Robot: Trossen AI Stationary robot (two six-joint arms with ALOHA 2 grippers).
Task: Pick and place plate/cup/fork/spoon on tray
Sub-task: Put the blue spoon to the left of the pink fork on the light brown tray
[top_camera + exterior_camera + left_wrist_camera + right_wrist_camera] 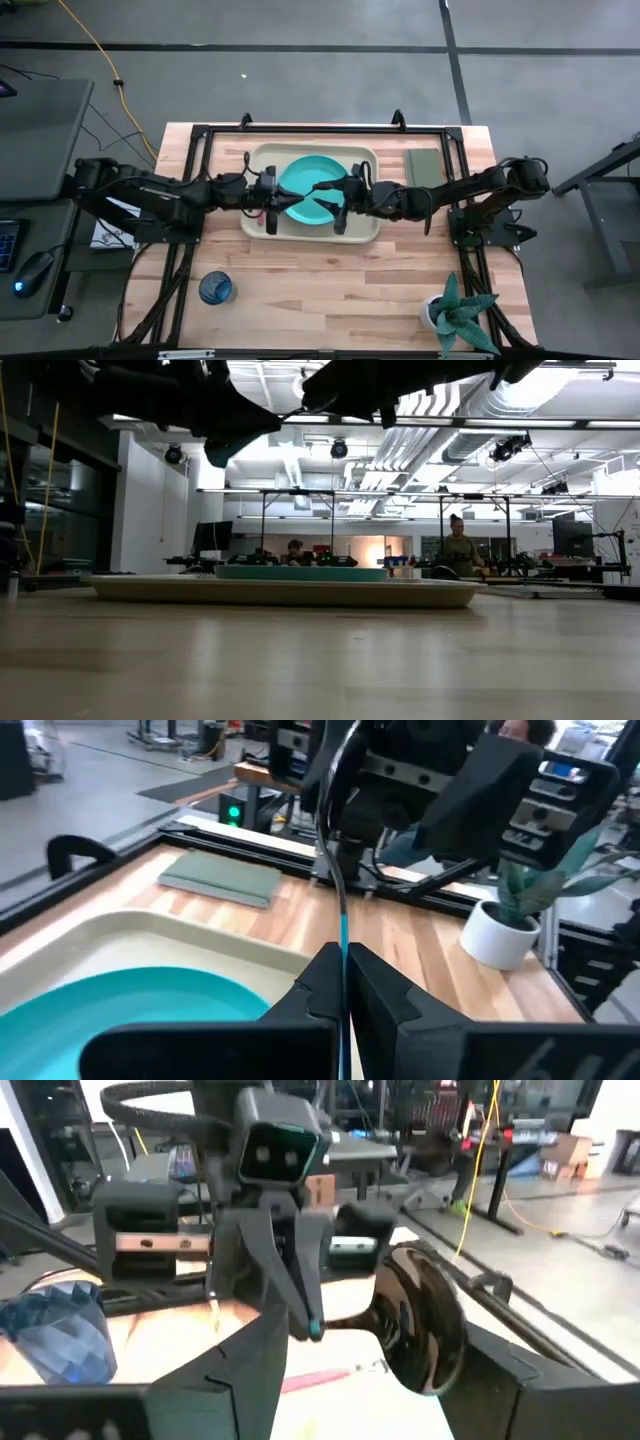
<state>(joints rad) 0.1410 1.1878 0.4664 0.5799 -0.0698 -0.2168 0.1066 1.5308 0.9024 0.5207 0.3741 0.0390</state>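
Observation:
The turquoise plate (305, 175) lies flat on the beige tray (262, 160) at the table's far middle. The red-handled fork (320, 1377) lies on the tray beside the plate's left side. My left gripper (283, 200) is shut on the spoon (315, 190) above the plate. My right gripper (335, 195) is open, its fingers on either side of the spoon's dark bowl (420, 1320), with a gap showing on one side only. The dark-blue cup (215, 288) stands on the table near the front left. My left gripper pinches the spoon's light-blue handle (343, 952) between its two shut fingers. The fingers come level from the table's left and lie along the spoon. The spoon sticks out past the fingertips toward my right gripper, roughly level and lifted clear of the plate.
A grey-green pad (424, 165) lies right of the tray. A potted plant (455, 315) stands at the front right corner. Black frame rails run along the table's far and side edges. Bare wood lies between the tray and the near edge.

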